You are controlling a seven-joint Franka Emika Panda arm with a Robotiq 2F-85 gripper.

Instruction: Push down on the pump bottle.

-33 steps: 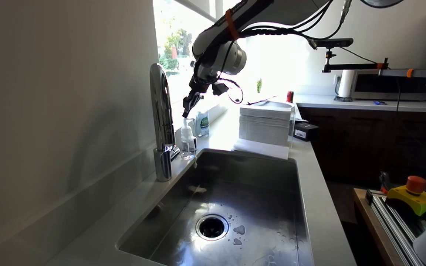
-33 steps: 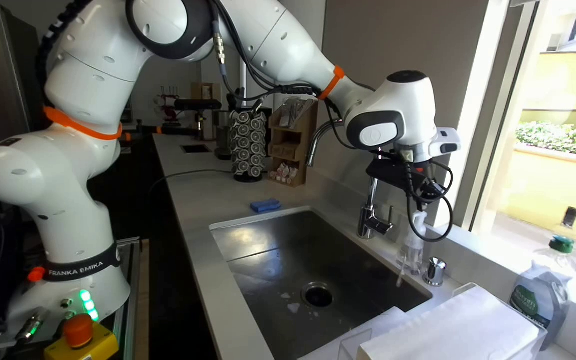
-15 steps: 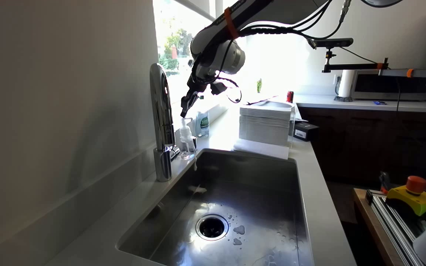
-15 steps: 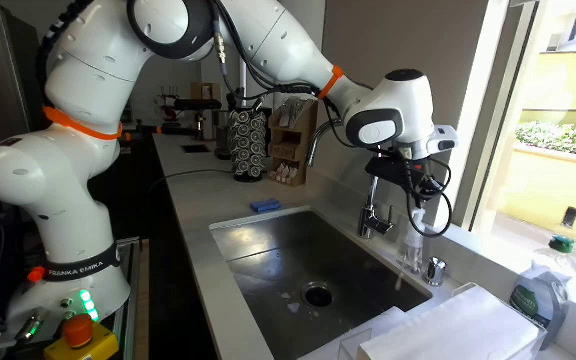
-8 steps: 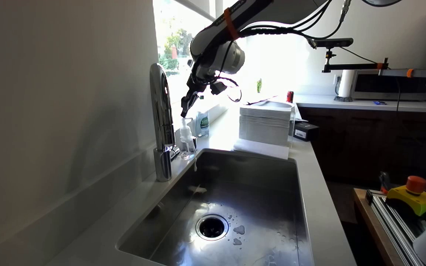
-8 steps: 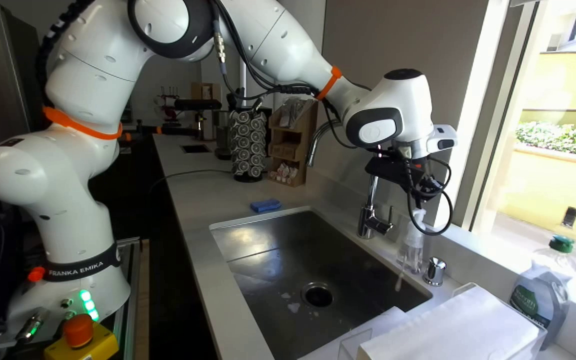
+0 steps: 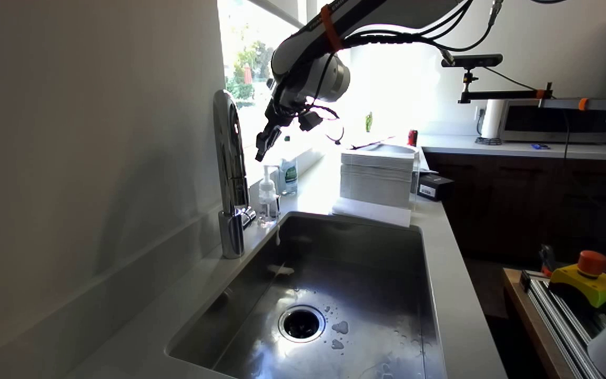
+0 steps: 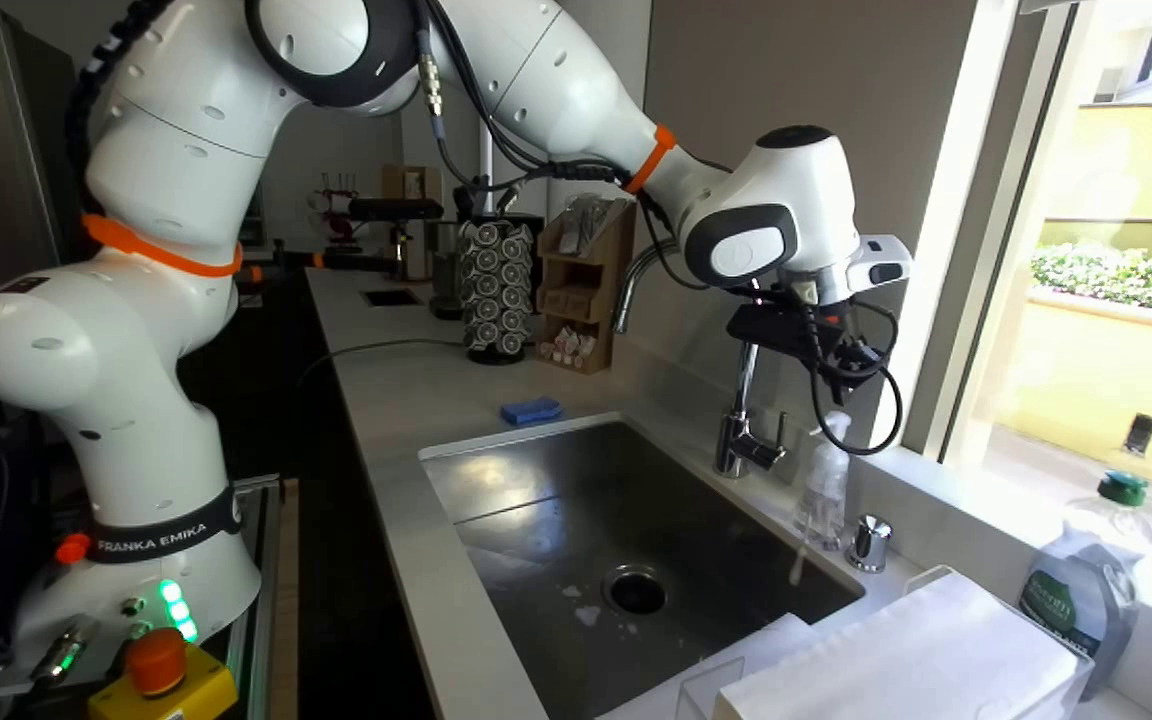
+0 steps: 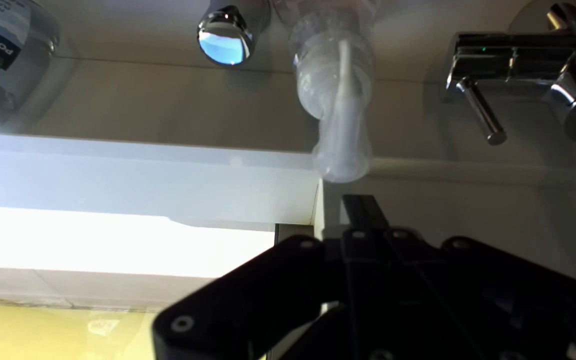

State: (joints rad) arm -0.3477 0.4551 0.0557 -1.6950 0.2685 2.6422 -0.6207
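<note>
One closed, empty hand (image 9: 360,201) hangs above the pump bottle (image 9: 335,92), which the wrist view crops.

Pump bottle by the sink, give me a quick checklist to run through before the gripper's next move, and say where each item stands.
1. Pump bottle upright on the counter: ok.
2. Gripper shut for pressing: ok, closed on nothing in the wrist view.
3. Pump head free of contact: ok, a gap shows below the gripper in an exterior view.
4. Gripper centred over the pump head: cannot tell; in an exterior view it hangs above and slightly to one side.
5. Faucet clear of the gripper: ok, they stand apart.
6. Fill level: cannot tell, not clearly visible.
</note>
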